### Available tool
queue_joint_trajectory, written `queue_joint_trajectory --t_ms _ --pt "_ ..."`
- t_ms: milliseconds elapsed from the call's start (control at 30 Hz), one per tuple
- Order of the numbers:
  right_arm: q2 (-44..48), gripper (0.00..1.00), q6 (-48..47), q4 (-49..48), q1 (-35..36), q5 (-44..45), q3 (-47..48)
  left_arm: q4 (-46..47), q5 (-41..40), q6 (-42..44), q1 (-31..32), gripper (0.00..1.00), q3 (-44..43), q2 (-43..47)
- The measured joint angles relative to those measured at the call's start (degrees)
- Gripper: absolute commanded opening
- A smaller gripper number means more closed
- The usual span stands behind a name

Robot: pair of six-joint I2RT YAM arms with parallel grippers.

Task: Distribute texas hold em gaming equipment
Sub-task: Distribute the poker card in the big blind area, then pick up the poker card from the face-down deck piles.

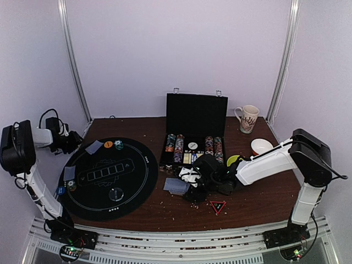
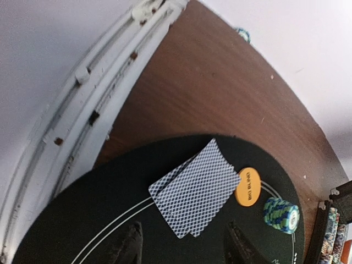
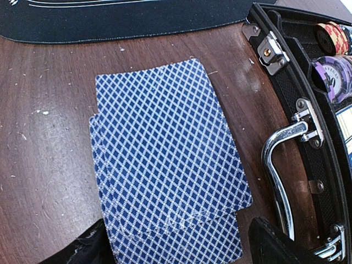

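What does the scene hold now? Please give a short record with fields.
mat: black round mat, left of the open chip case
mat's far edge: two face-down cards, orange BIG BLIND disc, teal chips
table: blue-backed cards beside the case
left tool: open, near the two cards
right tool: open, over the blue-backed cards

"BIG BLIND" on orange disc [image 2: 247,187]
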State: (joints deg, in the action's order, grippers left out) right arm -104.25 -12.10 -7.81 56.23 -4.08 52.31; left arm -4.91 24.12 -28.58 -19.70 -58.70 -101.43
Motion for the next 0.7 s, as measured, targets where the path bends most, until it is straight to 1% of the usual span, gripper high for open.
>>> queue_joint_trajectory --t_ms 67,100,133,167,233,267,333,467,600,700 --pt "0.02 0.87 0.00 0.02 0.00 0.00 0.00 -0.50 -2.86 0.57 1.07 0.57 0.00 4.74" --pt "0.02 0.88 0.00 0.04 0.00 0.02 0.00 -0.98 -4.39 1.07 2.32 0.61 0.00 7.48" --pt "0.02 0.88 0.00 0.04 0.00 0.02 0.00 -1.44 -5.81 1.68 4.09 0.67 0.00 10.08" --pt "0.02 0.88 0.00 0.04 0.00 0.02 0.00 -1.97 -7.56 2.36 6.84 0.74 -0.04 12.83" --pt "0.02 0.88 -0.02 0.04 0.00 0.02 0.00 -2.71 -9.90 4.02 14.27 0.87 -0.11 17.62" --pt "0.02 0.88 -0.02 0.04 0.00 0.02 0.00 -2.95 -10.56 4.52 18.29 0.89 -0.11 19.54" --pt "0.02 0.88 -0.02 0.04 0.00 0.00 0.00 -2.71 -11.37 5.42 27.34 0.90 0.59 23.15" --pt "0.02 0.88 -0.11 0.04 0.00 0.00 0.00 -2.97 -9.77 6.23 38.82 0.88 2.84 26.16" --pt "0.02 0.88 -0.22 0.00 0.00 0.00 -0.02 -4.02 -4.83 5.42 47.41 0.83 3.21 21.79" --pt "0.02 0.88 -0.20 -0.02 0.00 0.00 -0.02 -5.35 -0.35 3.93 53.86 0.85 2.95 15.54"
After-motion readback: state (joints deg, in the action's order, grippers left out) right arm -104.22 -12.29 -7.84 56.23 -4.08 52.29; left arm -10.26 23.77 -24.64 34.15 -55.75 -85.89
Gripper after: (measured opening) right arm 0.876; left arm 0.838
